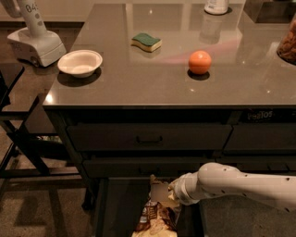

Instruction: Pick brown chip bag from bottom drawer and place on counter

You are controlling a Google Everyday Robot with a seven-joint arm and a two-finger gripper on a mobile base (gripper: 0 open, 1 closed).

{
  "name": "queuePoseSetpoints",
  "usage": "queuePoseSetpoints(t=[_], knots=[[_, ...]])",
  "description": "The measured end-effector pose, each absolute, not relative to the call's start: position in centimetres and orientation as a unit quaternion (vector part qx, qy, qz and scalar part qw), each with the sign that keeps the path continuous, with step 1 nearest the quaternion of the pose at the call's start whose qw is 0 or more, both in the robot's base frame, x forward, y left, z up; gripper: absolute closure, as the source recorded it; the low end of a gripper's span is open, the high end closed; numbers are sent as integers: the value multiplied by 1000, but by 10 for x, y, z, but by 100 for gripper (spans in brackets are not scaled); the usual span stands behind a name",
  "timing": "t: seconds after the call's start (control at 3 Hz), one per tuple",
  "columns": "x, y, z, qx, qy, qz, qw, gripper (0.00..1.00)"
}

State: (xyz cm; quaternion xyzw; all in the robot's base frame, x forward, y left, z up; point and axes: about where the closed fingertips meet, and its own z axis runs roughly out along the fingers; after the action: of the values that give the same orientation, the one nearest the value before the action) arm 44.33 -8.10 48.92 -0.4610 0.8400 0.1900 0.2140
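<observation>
The brown chip bag [155, 218] lies in the open bottom drawer [119, 208], a crinkly brown bag with pale lettering that runs off the lower edge of the view. My gripper [160, 189] reaches in from the right on a white arm [231, 181] and sits at the bag's top end, below the two upper drawer fronts. Its fingers are closed on the bag. The grey-brown counter [152, 74] spreads above the drawers.
On the counter are a white bowl [80, 63] at the left, a green sponge [146, 41], an orange ball [200, 62], a white container [216, 6] at the back and a jar [288, 41] at the right edge. A white device [33, 39] stands to the left.
</observation>
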Motion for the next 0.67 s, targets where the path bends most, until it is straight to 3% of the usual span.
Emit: queuePoseSetpoints(t=[0.67], knots=[[433,-77,503,-447,842,213,213,100]])
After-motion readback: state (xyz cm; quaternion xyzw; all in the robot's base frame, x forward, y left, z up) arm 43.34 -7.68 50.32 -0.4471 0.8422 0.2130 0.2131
